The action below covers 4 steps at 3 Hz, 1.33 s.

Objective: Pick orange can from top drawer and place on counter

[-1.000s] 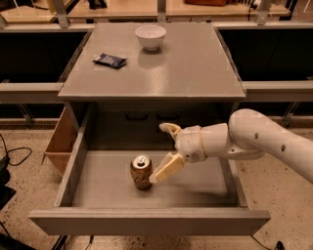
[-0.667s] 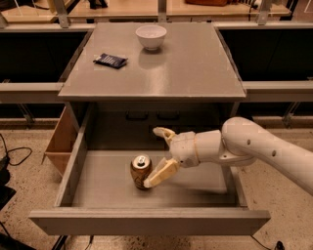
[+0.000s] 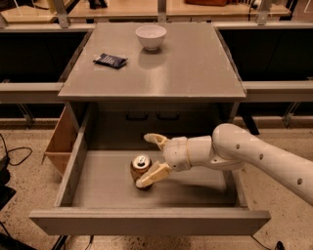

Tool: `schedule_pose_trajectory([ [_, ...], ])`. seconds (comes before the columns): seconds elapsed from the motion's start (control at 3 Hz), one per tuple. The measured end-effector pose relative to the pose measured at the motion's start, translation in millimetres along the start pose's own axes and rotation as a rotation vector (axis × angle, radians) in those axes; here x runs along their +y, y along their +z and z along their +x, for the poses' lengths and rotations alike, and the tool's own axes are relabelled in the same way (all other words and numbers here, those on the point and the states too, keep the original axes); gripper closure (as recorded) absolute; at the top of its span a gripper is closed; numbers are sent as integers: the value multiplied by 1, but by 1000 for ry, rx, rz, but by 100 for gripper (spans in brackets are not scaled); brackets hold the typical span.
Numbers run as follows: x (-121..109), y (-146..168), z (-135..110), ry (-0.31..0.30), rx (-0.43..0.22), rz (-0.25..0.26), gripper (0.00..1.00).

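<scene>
So the orange can is standing upright on the floor of the pulled-out top drawer, a bit left of centre. The gripper is down in the drawer coming in from the right, jaws spread wide apart and not clamped on anything. One finger sits behind the can, the other overlaps its front right side, so the can's basically between them. Up on the grey worktop there's a white bowl near the back and a dark packet to its left, well apart. Speckled floor underneath, pale wooden tabletop behind.
</scene>
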State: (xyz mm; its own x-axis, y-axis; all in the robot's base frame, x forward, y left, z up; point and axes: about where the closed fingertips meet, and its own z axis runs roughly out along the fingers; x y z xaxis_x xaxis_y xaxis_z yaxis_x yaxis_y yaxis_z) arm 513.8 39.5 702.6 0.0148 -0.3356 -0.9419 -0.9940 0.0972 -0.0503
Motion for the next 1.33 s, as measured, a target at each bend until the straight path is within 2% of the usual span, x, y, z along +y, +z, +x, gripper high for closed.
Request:
schedule_pose_trajectory([
  [1.0,0,9,7,-13,3,-5,85],
  [1.33,0,10,-2,-16,18,-17,100],
])
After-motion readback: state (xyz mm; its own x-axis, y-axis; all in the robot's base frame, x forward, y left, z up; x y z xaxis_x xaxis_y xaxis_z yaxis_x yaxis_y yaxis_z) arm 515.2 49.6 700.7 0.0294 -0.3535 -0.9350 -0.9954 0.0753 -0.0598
